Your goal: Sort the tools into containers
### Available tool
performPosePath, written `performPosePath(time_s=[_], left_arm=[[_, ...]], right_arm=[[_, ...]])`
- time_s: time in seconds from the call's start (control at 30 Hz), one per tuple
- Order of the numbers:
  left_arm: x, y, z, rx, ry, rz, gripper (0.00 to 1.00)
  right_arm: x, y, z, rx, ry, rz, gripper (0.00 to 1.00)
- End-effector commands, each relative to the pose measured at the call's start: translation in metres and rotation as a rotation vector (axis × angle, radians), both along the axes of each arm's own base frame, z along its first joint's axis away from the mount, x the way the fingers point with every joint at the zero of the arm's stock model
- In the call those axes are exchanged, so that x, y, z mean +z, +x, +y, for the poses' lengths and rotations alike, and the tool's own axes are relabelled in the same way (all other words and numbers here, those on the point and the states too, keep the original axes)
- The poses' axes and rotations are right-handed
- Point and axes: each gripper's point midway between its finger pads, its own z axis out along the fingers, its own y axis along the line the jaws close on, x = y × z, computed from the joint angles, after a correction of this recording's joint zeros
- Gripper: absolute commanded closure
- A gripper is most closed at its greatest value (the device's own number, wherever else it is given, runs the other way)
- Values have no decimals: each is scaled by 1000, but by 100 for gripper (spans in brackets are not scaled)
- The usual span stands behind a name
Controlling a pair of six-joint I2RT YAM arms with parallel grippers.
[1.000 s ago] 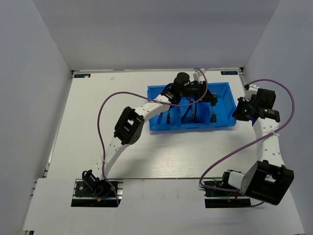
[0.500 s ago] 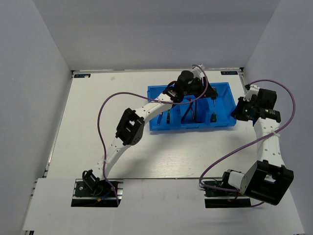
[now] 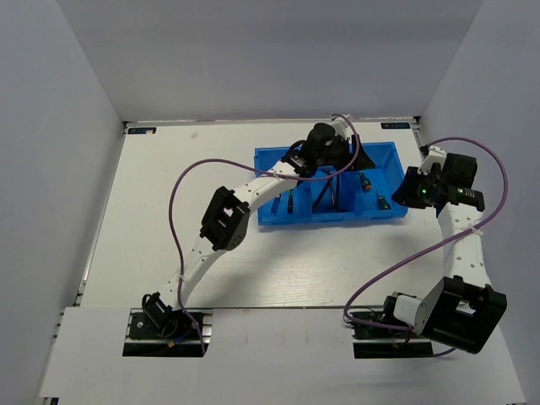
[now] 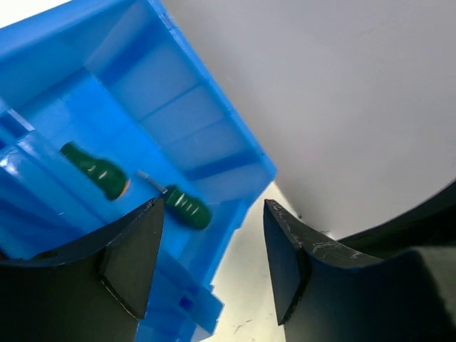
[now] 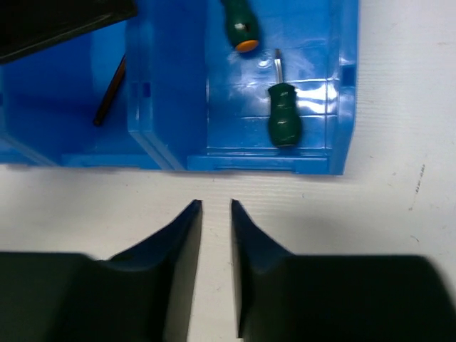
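The blue bin [image 3: 268, 153] stands mid-table. Two green-handled screwdrivers [image 3: 364, 180] [image 3: 381, 202] lie in its right compartment; they also show in the left wrist view [image 4: 96, 171] [image 4: 187, 206] and the right wrist view [image 5: 239, 25] [image 5: 283, 121]. Dark hex keys [image 3: 325, 196] lie in the middle compartment, one in the right wrist view [image 5: 110, 96]. Thin screwdrivers [image 3: 289, 201] lie in the left compartment. My left gripper [image 3: 350, 159] [image 4: 214, 206] hangs open and empty above the bin's right part. My right gripper [image 3: 411, 192] [image 5: 215, 203] is empty, its jaws a narrow gap apart, above the table just right of the bin.
White walls close in the table at the back and both sides. The right arm's purple cable [image 3: 498, 169] loops near the right wall. The left arm [image 3: 253, 190] reaches over the bin's left end.
The left gripper has let go of a green screwdriver, which now lies in the right compartment. The other green screwdriver has shifted a little right. The right gripper barely moved.
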Motion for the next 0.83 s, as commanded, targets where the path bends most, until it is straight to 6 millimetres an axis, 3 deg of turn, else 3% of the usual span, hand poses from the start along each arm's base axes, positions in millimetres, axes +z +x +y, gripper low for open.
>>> performPosePath(time_s=[0.0,0.03,0.13,0.17,0.2,0.23,0.27,0.3,0.33,0.4,0.43,0.5,0.53,0.57,0.6,0.67,0.7,0.77,0.8], left_arm=[[73,-2,12,25,-16,-146,32],[100,-2,30,47,1,-176,34],[116,-3,69,100,137,-295,32],[128,-11,99,141,229,-353,28],[132,-15,115,169,276,-376,20],[112,-15,138,221,375,-367,16],[142,-27,168,257,397,-418,11],[122,-31,191,297,480,-397,6],[124,-39,206,324,502,-395,2],[129,-51,237,364,530,-401,0],[132,-63,264,413,541,-397,0],[127,-76,287,464,546,-357,0],[105,-80,307,504,597,-313,0],[117,-91,319,535,564,-317,0],[97,-95,335,576,595,-262,0],[92,-105,353,626,579,-231,0],[87,-113,375,675,580,-212,0],[86,-122,387,721,541,-179,0],[75,-126,399,744,559,-157,0]], right_arm=[[11,-6,15,86,44,-30,69],[12,-7,19,110,55,-31,62],[15,-13,34,205,98,-43,24],[14,-14,37,218,107,-43,9],[13,-13,37,215,112,-36,9],[11,-14,35,197,105,-24,9],[10,-12,32,159,107,-12,9],[9,-11,28,138,89,-7,9],[10,-11,28,134,83,-5,9],[11,-11,26,132,71,-6,9],[13,-11,25,134,64,-14,9],[14,-11,27,137,71,-17,9],[16,-12,30,147,83,-26,9],[18,-12,33,155,98,-37,9],[19,-12,35,158,108,-37,9],[22,-13,42,179,145,-40,9],[24,-13,43,187,147,-46,9],[25,-15,47,209,152,-48,9],[25,-15,48,216,150,-53,9]])
